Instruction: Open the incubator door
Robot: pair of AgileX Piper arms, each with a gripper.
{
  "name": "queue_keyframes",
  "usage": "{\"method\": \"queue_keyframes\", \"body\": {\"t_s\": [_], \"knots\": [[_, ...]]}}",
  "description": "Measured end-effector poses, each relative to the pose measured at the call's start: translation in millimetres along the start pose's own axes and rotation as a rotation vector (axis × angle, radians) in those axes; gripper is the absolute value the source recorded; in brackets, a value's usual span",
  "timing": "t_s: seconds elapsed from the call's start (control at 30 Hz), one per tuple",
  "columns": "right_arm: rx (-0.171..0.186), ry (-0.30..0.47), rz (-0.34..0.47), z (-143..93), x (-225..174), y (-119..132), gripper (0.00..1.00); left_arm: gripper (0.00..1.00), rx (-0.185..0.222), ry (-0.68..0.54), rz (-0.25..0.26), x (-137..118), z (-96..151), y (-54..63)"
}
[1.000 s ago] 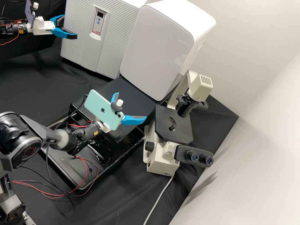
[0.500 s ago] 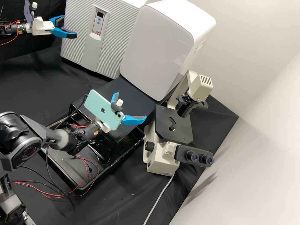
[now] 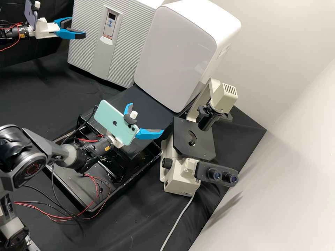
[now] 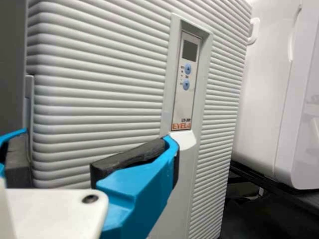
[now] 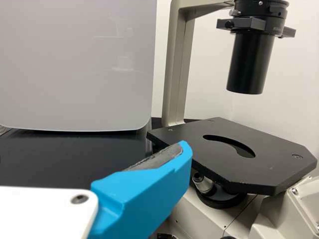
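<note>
two sets of jaws, neither clamped on anything. farthest left, a dark phone (image 3: 30, 15) mounted behind the jaws of the left gripper (image 3: 77, 27). those jaws moderately wide, black pads (image 4: 124, 157) facing across the gap, tips at the left part of the incubator (image 3: 85, 52). cannot tell whether touching it or just short. ridged front of the incubator right ahead of these jaws, door closed. in the left wrist view, ridges behind both fingers of the left gripper (image 4: 98, 134), with the control panel (image 4: 186, 79) farther along past the tips, dark display and two blue buttons on it.

next, lower down and well apart from the left jaws, a black tray (image 3: 90, 210) beneath and behind the right jaws, red and black wires (image 3: 97, 193) across it. then a pale green phone (image 3: 113, 122), tilted, mounted just behind the jaws of the right gripper (image 3: 146, 118). these jaws wide apart, over a dark raised surface (image 3: 143, 101).

beyond the right jaws, a white rounded cabinet (image 3: 174, 55), beside the incubator. just beside the jaw tips and farther right, a microscope (image 3: 179, 188) with a black stage (image 3: 181, 139), upright arm and lamp housing past it, twin eyepieces nearer. rightmost, a plain pale wall (image 3: 296, 87).
</note>
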Motion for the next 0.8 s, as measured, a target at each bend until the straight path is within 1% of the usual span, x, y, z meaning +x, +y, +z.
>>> {"method": "queue_keyframes", "body": {"t_s": [0.17,0.33,0.4,0.47,0.53,0.6,0.8], "knots": [[0.0,0.0,0.0,0,0,0,1.0,0.0,-0.014,0.015,0.012,-1,-1,-0.4],[0.0,0.0,0.0,0,0,0,1.0,0.0,-0.019,0.027,0.014,-1,-2,0.3],[0.0,0.0,0.0,0,0,0,1.0,0.0,-0.023,0.037,0.007,-3,0,0.5],[0.0,0.0,0.0,0,0,0,1.0,0.0,-0.021,0.053,-0.003,-6,2,3.2],[0.0,0.0,0.0,0,0,0,1.0,0.0,0.0,0.064,-0.012,-9,5,5.1],[0.0,0.0,0.0,0,0,0,1.0,0.0,0.011,0.07,-0.016,-10,8,5.9],[0.0,0.0,0.0,0,0,0,1.0,0.0,-0.005,0.093,-0.012,-19,16,5.9]]}}
